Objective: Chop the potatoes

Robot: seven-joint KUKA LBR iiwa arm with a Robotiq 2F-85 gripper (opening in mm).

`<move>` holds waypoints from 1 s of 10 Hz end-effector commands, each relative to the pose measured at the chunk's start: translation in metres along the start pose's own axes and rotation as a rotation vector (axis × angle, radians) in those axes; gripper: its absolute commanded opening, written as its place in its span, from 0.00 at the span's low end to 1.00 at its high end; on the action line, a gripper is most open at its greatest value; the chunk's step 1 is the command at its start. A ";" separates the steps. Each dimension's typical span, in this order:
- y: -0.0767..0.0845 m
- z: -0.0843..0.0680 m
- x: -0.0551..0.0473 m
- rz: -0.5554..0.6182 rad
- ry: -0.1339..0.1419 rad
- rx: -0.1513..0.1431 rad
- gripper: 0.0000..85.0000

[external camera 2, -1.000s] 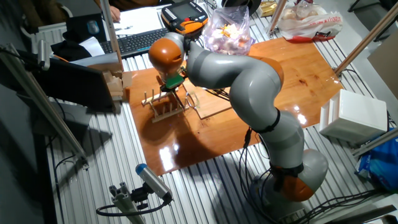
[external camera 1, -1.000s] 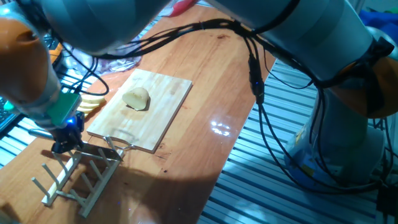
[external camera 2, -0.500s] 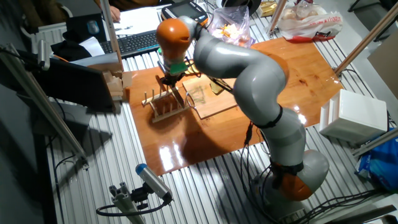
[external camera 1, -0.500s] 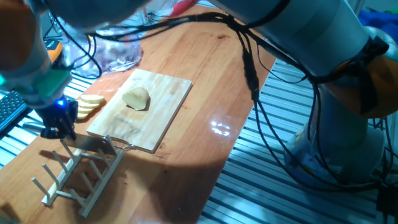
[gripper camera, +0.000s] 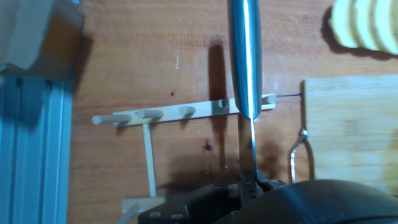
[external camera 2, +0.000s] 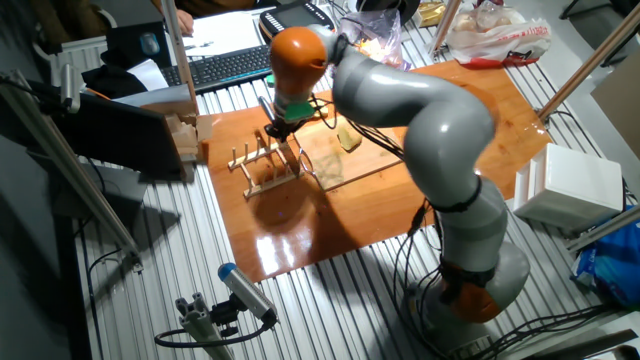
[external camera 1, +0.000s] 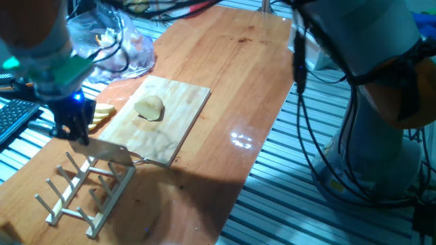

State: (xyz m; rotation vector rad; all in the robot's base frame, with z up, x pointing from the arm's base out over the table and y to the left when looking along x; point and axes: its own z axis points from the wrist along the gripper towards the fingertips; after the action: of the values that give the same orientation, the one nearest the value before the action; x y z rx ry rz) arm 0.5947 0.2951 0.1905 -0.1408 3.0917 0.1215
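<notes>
Item 1. Wooden peg rack: lies nearest the camera in the one fixed view, on the wooden table, with dowels pointing up and outward. In the hand view its long rail runs left to right beneath the handle.

Item 2. Knife: clenched by the blade, near the handle, in the end effector, flat steel blade extending out over the rack and reaching toward the near corner of the cutting board. In the hand view the handle points straight up the frame, crossing the rack rail, with a short part of the blade between it and the end effector at the bottom edge. The knife appears lifted above the rack; whether it touches a peg cannot be told.

Item 3. Wire loop: a thin metal loop just beside the near corner of the board.

Item 4. Cutting board: pale wood, rectangular, flat on the table, just beyond the rack.

Item 5. Potato: one pale yellow rounded lump, resting on the board toward its far half, apart from the knife and the end effector. Also visible in the other fixed view.

Item 6. Yellow slices: a fanned row on the table beside the board's left edge; seen at the upper right of the hand view.

Item 7. Clear plastic bag: crumpled, with reddish pieces inside, at the far left of the table.
</notes>
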 end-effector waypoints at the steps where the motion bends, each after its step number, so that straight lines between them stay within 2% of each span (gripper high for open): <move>1: -0.003 0.000 0.000 0.000 0.000 -0.006 0.00; 5: -0.015 -0.004 0.001 -0.009 -0.011 -0.006 0.00; 10: -0.040 0.004 -0.001 -0.025 -0.015 -0.001 0.00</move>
State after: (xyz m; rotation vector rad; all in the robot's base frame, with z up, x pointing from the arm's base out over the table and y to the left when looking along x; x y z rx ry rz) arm 0.6009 0.2558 0.1844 -0.1800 3.0692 0.1252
